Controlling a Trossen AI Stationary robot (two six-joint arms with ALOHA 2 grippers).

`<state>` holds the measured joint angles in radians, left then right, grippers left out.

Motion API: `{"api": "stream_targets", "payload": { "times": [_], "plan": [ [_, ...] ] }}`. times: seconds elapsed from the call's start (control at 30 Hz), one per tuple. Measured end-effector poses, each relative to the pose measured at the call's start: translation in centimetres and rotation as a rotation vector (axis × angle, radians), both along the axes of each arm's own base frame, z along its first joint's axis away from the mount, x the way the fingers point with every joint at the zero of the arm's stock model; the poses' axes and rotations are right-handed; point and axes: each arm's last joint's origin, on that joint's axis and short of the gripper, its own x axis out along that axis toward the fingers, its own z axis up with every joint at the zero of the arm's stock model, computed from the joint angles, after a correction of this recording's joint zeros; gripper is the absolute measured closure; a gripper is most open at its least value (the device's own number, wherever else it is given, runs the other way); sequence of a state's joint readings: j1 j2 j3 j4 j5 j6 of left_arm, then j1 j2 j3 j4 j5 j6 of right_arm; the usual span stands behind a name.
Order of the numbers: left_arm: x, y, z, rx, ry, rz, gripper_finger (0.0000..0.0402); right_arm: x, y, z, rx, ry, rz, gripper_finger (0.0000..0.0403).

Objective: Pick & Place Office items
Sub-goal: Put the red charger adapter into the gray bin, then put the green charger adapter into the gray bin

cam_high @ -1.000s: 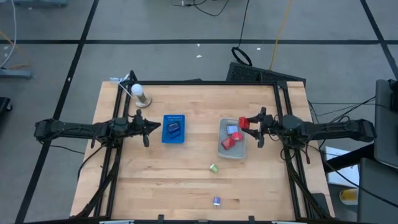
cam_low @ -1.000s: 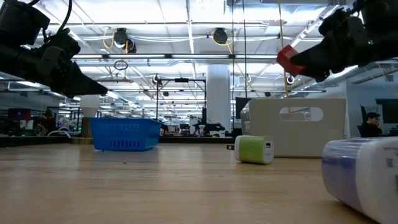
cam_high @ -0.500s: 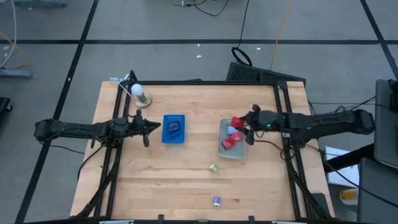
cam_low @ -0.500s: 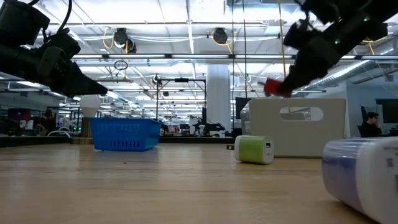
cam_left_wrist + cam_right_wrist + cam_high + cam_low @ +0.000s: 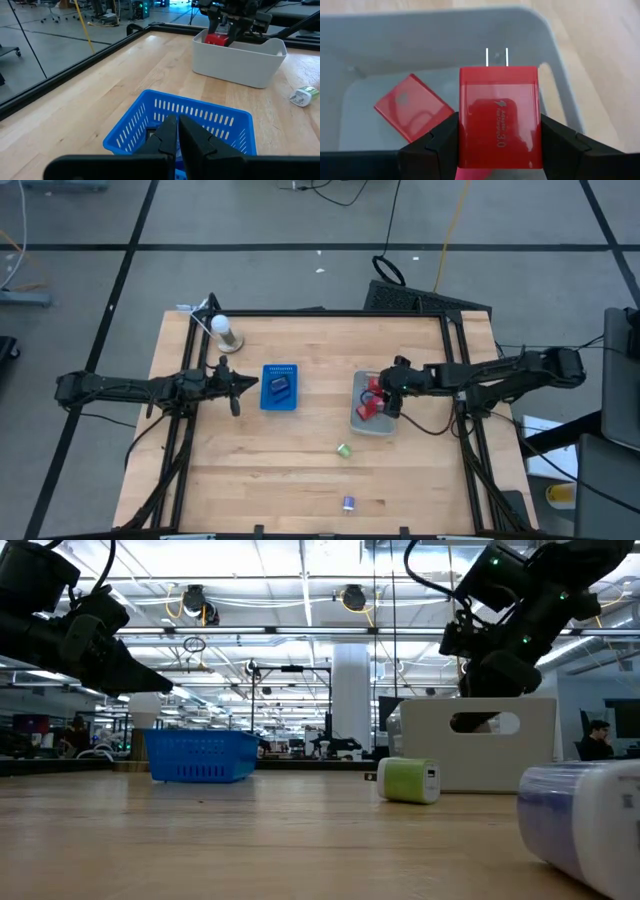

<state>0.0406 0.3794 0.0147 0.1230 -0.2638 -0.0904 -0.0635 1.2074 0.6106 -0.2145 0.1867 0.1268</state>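
Observation:
My right gripper (image 5: 386,392) hangs over the clear grey bin (image 5: 372,423), shut on a red block-shaped charger (image 5: 498,117) whose two metal prongs point into the bin. Another red block (image 5: 412,113) lies flat on the bin's floor. A green piece (image 5: 343,449) and a blue-and-white piece (image 5: 349,502) lie on the wood nearer the front edge. A dark piece (image 5: 280,387) lies in the blue basket (image 5: 279,370). My left gripper (image 5: 240,385) waits shut just left of that basket. My right gripper pinches the red charger by its two narrow sides (image 5: 462,135) between its two fingers (image 5: 442,142), at the end away from the prongs. The fingers slant down from the table's right side. The charger is clear of the bin's floor, prongs (image 5: 496,56) leading downward.
A white rounded object (image 5: 224,330) stands near the far left corner. A black frame (image 5: 330,312) runs along the table's far edge. In the low view the blue-and-white piece (image 5: 590,820) sits close to the camera and the green piece (image 5: 410,781) lies before the bin (image 5: 480,745).
My right gripper has gone toward the table's left edge, from beside the bin's right end to above the bin. It has tipped from level to slanting down and sunk a good way, keeping the red charger in its hold.

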Motion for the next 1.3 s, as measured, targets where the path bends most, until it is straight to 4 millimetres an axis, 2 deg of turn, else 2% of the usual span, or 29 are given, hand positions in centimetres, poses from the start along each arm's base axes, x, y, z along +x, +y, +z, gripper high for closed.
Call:
{"api": "stream_targets", "payload": {
  "times": [0.17,0.37,0.57,0.63,0.73,0.9,1.03,1.17,1.3],
  "plan": [
    [0.0,0.0,0.0,0.000,0.000,0.000,0.0380,0.2,0.0,-0.7,0.007,0.033,0.006,0.0203],
    [0.0,0.0,0.0,0.000,0.000,0.000,0.0380,0.3,0.0,-0.5,-0.007,0.020,0.022,0.0194],
    [0.0,0.0,0.0,0.000,0.003,0.000,0.0380,0.3,0.0,-0.4,0.007,0.015,0.008,0.0045],
    [0.0,0.0,-0.1,0.000,0.009,0.000,0.0380,0.2,0.0,-0.4,0.011,0.016,0.007,0.0024],
    [0.0,0.0,-0.1,-0.001,0.009,0.000,0.0380,0.1,0.1,0.3,0.028,0.004,0.022,0.0019],
    [0.0,0.0,-0.1,-0.003,0.013,0.001,0.0380,-0.5,0.1,3.8,0.007,-0.185,0.030,0.0041],
    [-0.1,0.0,-0.2,-0.027,0.015,0.006,0.0380,-2.4,0.2,7.2,-0.014,-0.381,0.035,0.0078],
    [-0.1,0.0,-0.2,-0.027,0.014,0.006,0.0380,-4.9,0.5,9.9,-0.049,-0.584,0.058,0.0146],
    [-0.1,0.0,-0.2,-0.035,0.012,0.007,0.0380,-7.2,1.0,10.6,-0.098,-0.715,0.104,0.0239]
  ]
}}
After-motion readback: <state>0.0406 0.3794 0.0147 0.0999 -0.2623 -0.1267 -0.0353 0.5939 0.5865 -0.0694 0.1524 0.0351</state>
